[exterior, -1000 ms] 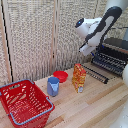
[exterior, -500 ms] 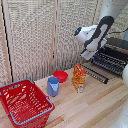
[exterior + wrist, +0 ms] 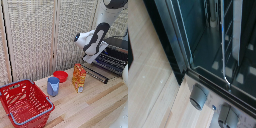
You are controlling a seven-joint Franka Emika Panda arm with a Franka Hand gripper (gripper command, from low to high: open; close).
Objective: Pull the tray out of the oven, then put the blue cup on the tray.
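basket (image 3: 22,102): red, sitting lower left of frame, nearest camera.
blue cup (image 3: 53,86): standing upright on wooden table (image 3: 95,107), centre-left, just beside basket, near red bowl (image 3: 61,76) behind it.
orange bag (image 3: 79,77): standing mid-frame, between cup and oven.
oven (image 3: 118,50): sitting right edge, door (image 3: 96,73) lying open and down.
tray (image 3: 112,63): showing as wire bars at oven mouth, right of frame; how far out, hard telling.
gripper (image 3: 98,56): hovering over the tray area; claw state cannot be told, fingers not showing in either view.
wrist view: showing glass, rack bar (image 3: 225,45), knobs (image 3: 199,96) close up.
step: probably working the tray pull; cup not yet on tray.
next: needing a grasp on tray front bar, then straight pull outward.
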